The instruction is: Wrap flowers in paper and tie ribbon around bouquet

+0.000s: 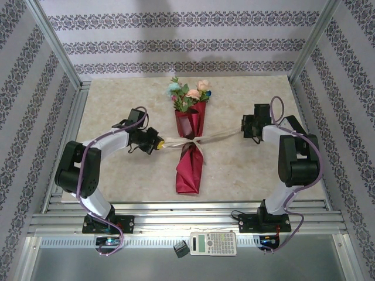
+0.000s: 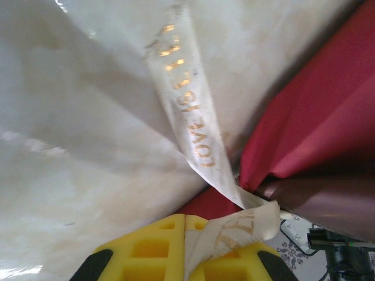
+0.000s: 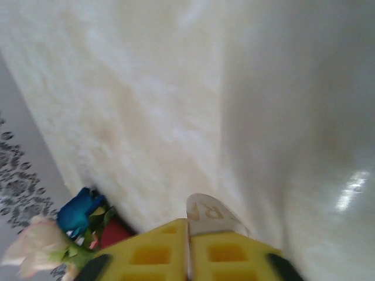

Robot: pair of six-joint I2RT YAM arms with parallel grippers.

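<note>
The bouquet (image 1: 190, 167) lies down the middle of the table: a crimson paper (image 1: 186, 123) cone with the flowers (image 1: 188, 93) at its far end. The cream ribbon (image 1: 176, 142) is knotted round its waist, with a tail running out to each side. My left gripper (image 1: 157, 143) is shut on the left tail, just left of the cone. In the left wrist view the printed ribbon (image 2: 187, 111) leads from the yellow jaws to the paper (image 2: 316, 117). My right gripper (image 1: 246, 130) is shut on the right tail, whose ribbon end (image 3: 208, 213) pokes out past the jaws. Blue and pink flowers (image 3: 76, 213) lie beyond.
A calculator (image 1: 214, 243) and a small black object (image 1: 180, 250) lie on the rail in front of the arm bases. Patterned walls and aluminium posts (image 1: 58, 47) close in the marble table (image 1: 117, 105) on three sides.
</note>
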